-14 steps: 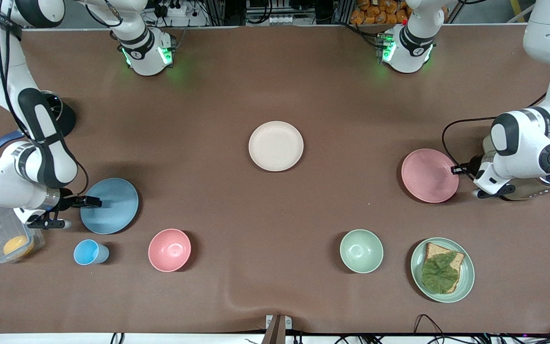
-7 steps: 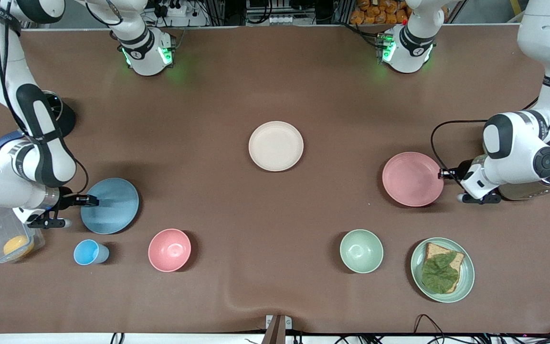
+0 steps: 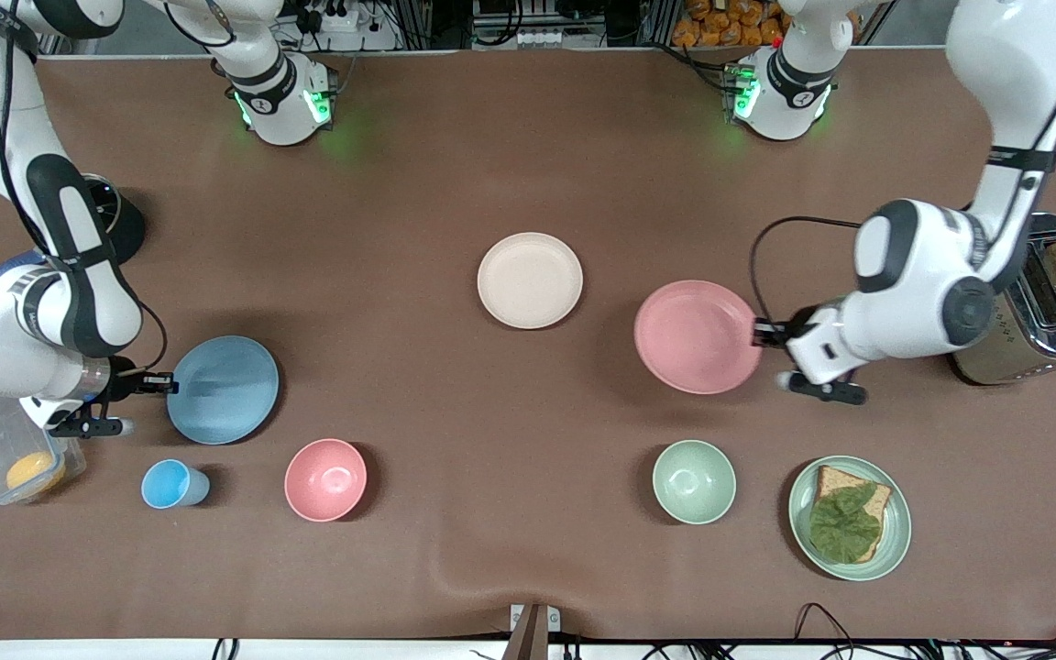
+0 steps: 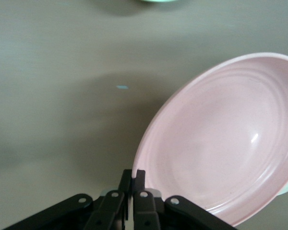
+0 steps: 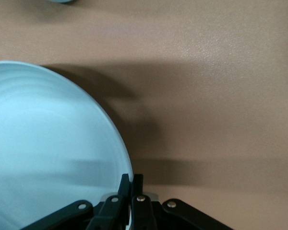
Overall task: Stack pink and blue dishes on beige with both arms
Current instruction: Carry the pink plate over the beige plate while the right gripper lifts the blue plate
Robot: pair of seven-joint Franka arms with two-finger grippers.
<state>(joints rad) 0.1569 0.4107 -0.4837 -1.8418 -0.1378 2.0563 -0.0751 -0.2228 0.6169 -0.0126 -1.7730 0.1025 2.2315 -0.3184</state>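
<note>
The pink plate [image 3: 697, 336], round, matte and faintly ringed, hangs over bare table between the beige plate [image 3: 529, 280] and the toaster [image 3: 1032, 312], pinched at its rim by the left gripper [image 3: 764, 334] (fingers pressed together on the edge). The beige plate lies flat mid-table. Toward the right arm's end, the light blue plate [image 3: 223, 390] is clamped by its rim in the right gripper [image 3: 164, 386], just off the brown cloth [image 3: 418, 183], casting a shadow. A small blue cup [image 3: 169, 484] and a pink bowl [image 3: 325, 479] sit nearer the front camera.
</note>
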